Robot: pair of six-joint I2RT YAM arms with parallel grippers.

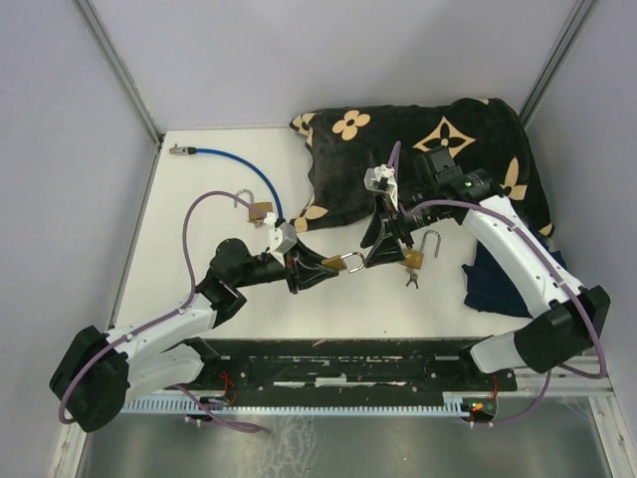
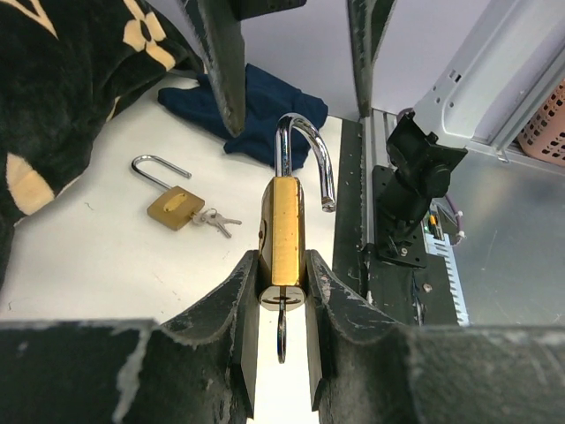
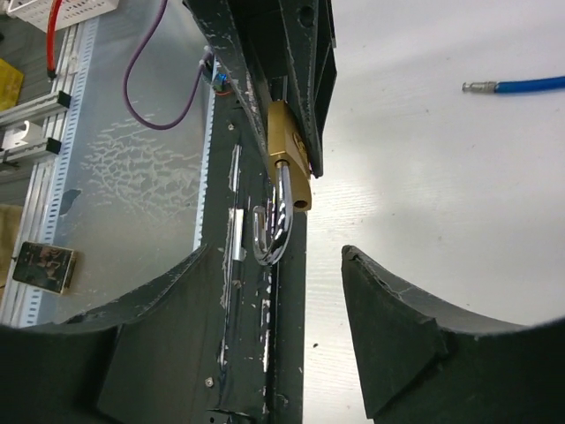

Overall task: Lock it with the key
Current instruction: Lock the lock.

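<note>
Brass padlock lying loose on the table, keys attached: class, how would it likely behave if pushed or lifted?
The loose padlock lies flat, so it would probably slide, not roll. Its brass-coloured metal body suggests it is heavy for its size. The attached keys would likely trail or swing loosely.

No text, brand or number legible in any view: black blanket (image 1: 333, 164) carries only tan flower and four-point star motifs (no letters resolvable at this sharpness), and the brass padlock (image 2: 284, 231) shows no readable stamp.
</note>
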